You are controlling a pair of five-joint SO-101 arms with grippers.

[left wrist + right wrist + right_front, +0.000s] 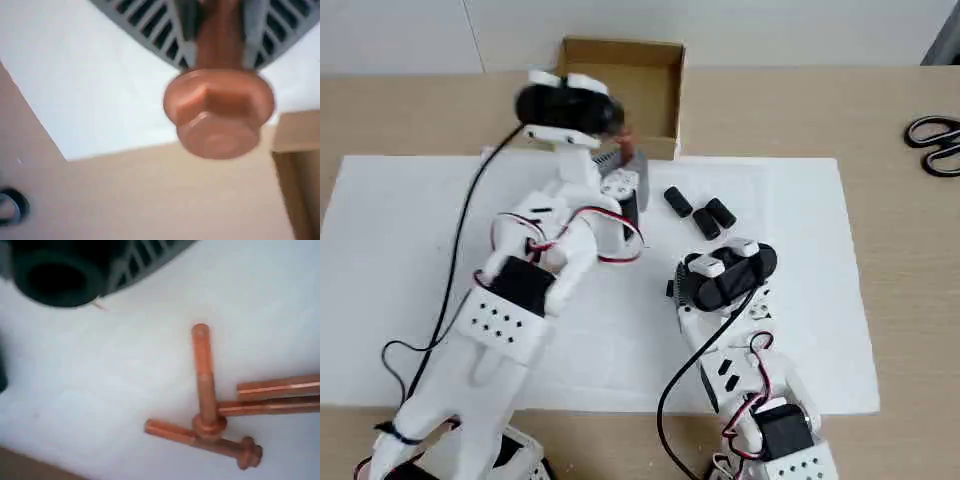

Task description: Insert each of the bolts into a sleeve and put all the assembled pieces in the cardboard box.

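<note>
Bolt (pixel 218 112) showing copper-orange, centre frame; loose bolts (pixel 202 375) showing same copper; sleeve (pixel 52 275) showing black, upper left; cardboard box (pixel 620 48) showing brown; sheet (pixel 800 300) showing white; table (pixel 400 110) showing tan.

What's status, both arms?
Left gripper shut on copper flanged bolt beside cardboard box. Right gripper holds black cylindrical sleeve above loose bolts. No obstruction seen.

The left arm (pixel 520 300) and right arm (pixel 735 360) are white plastic with black motors (pixel 720 282), red wires (pixel 620 256) and black cables (pixel 455 262). The claw fingers (pixel 145 22) are grey and slotted.
</note>
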